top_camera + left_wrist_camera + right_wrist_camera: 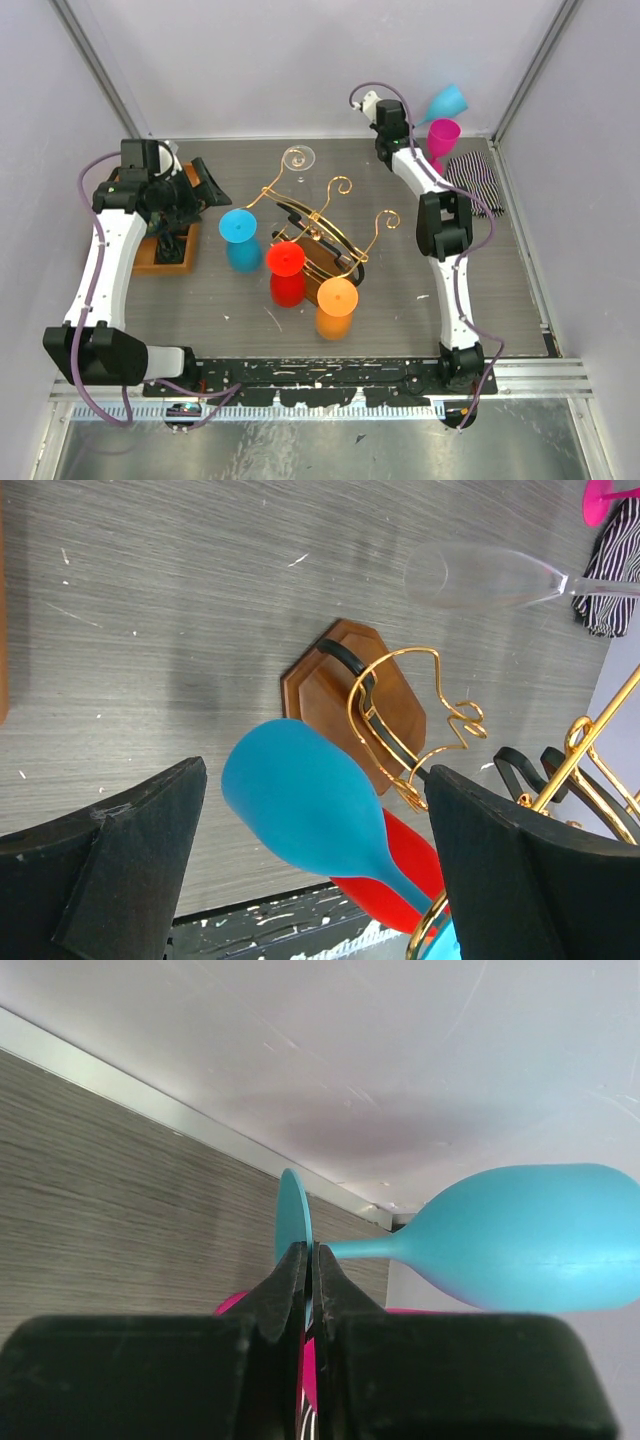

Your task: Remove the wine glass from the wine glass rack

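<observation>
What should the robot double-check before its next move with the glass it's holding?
1. Grip: right gripper is shut on the foot of the held glass. Ok.
2. Held glass free of the rack: it hangs by the far right corner, well apart. Ok.
3. Spot to set it down: pink glass and striped cloth are close by, so free room there: cannot tell.
4. Left gripper out of the way: open, empty, left of the rack. Ok.
5. Other glasses seated: blue glass, red glass and orange glass hang on the rack. Ok.
</observation>
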